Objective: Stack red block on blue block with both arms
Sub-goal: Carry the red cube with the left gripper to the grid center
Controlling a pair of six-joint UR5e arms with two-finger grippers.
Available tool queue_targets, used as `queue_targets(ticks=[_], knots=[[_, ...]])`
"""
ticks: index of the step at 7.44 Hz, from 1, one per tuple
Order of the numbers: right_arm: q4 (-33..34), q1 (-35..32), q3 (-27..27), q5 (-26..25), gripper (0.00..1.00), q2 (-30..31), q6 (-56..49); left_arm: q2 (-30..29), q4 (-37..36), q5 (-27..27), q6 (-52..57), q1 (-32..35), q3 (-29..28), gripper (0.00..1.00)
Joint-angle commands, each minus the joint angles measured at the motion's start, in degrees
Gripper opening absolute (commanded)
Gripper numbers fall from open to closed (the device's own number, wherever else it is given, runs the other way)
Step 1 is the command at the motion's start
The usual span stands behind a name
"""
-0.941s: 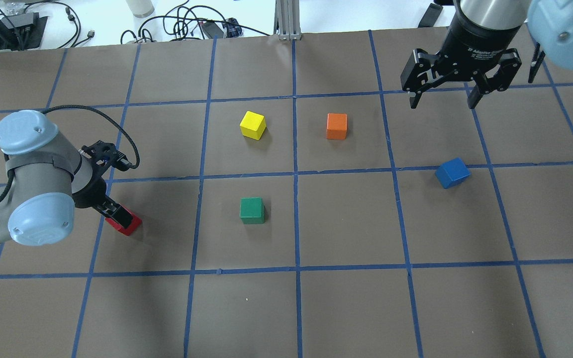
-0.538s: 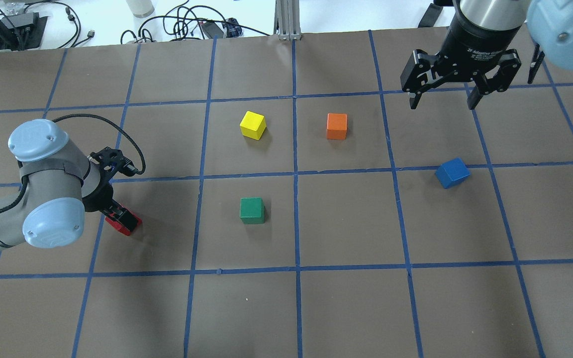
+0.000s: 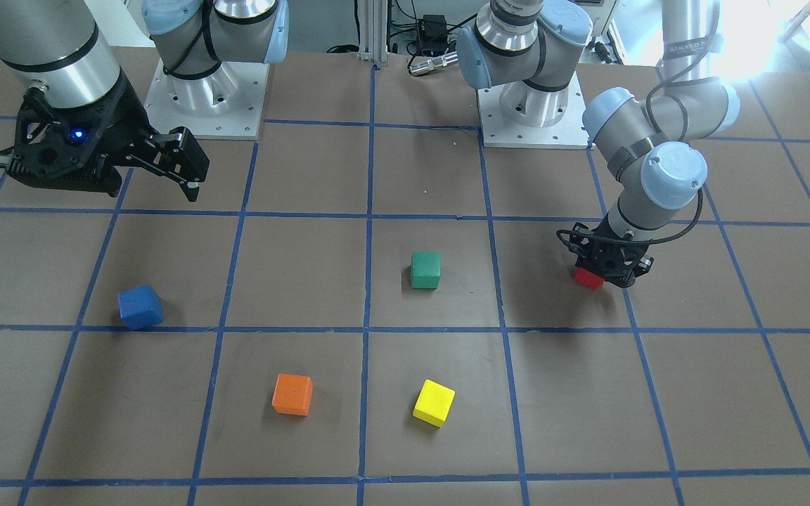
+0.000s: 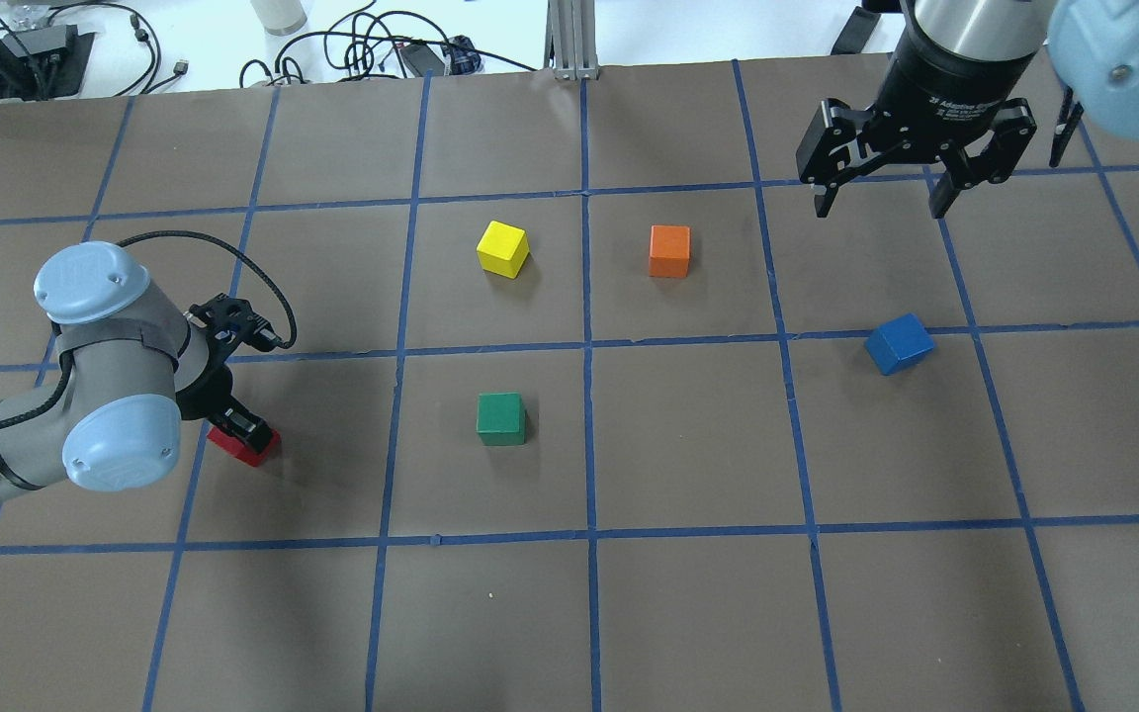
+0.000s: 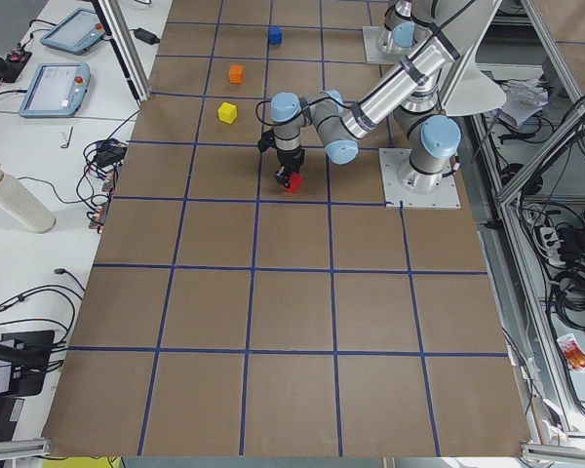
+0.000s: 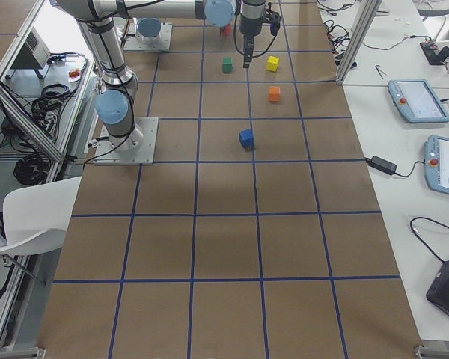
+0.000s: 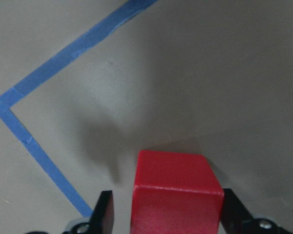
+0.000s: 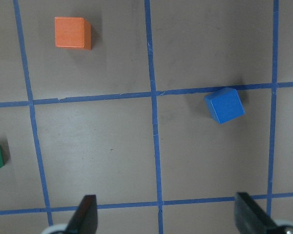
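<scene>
L gripper (image 4: 238,435) straddles red block (image 7: 176,195), jaws narrow, gap one side. R gripper (image 4: 881,203) wide, hovering well apart from blue block (image 4: 899,343).

A robotics lab — the table (image 4: 688,613) is covered in brown paper marked into squares with blue tape, and the left arm (image 3: 647,140) and right arm (image 3: 60,56), both grey jointed industrial arms, are bolted to it on metal base plates (image 3: 247,116). Teach pendants (image 6: 413,101) lie on the white bench (image 6: 363,120) along the far side, with loose cables (image 4: 372,49) trailing there too. An aluminium frame post (image 4: 572,40) stands at the table's far edge — more wiring (image 5: 575,283) lies behind the robot.
</scene>
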State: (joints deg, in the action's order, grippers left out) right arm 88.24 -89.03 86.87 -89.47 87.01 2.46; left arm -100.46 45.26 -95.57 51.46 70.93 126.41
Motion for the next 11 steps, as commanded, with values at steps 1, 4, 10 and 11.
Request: queue_targets(ticks=[1,4,10,11], knots=[[0.0,0.0,0.0,0.0,1.00,0.0,0.0,1.8,0.3,-0.2,-2.0,0.6,-2.8,0.15],[0.0,0.0,0.1,-0.1,1.00,0.0,0.1,0.3,17.1,0.4,-28.4,12.0,-18.8,0.14],[-0.1,0.0,-0.5,-0.1,1.00,0.0,0.0,-10.6,20.1,11.1,-67.6,38.6,-33.5,0.13],[-0.1,0.0,-0.5,-0.1,1.00,0.0,0.1,-13.3,19.1,11.1,-71.0,41.7,-34.9,0.13]])
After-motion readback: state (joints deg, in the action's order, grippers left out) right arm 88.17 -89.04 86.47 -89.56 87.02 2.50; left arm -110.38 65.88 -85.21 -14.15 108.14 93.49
